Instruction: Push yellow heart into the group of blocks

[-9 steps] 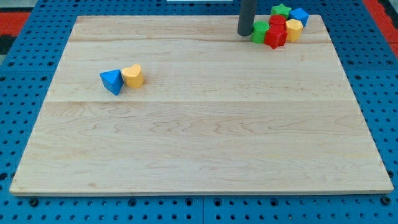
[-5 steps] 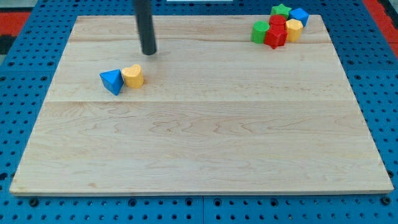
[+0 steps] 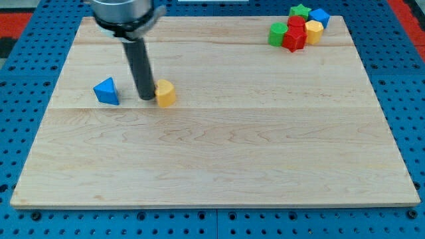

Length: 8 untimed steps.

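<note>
the tip (image 3: 145, 98) (a bare rod, nothing to clench) presses against the left side of the yellow heart (image 3: 165, 93), with the blue triangle (image 3: 106, 91) near on its other side. the group of blocks (image 3: 297, 26) sits well apart, at the board's (image 3: 219, 159) top right.

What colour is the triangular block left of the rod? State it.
Blue: the blue triangular block, clearest in the camera view.
</note>
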{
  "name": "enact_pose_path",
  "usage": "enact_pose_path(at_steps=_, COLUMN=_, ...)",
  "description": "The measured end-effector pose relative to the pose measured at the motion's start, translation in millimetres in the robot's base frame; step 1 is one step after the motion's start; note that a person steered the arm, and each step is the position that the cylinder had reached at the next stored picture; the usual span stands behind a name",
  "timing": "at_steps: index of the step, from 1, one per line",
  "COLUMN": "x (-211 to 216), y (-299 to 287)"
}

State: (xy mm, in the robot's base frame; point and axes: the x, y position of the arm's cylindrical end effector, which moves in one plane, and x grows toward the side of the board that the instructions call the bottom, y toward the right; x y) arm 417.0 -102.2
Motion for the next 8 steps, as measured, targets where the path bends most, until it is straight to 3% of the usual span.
enact_pose_path(at_steps=8, x=-32, y=211)
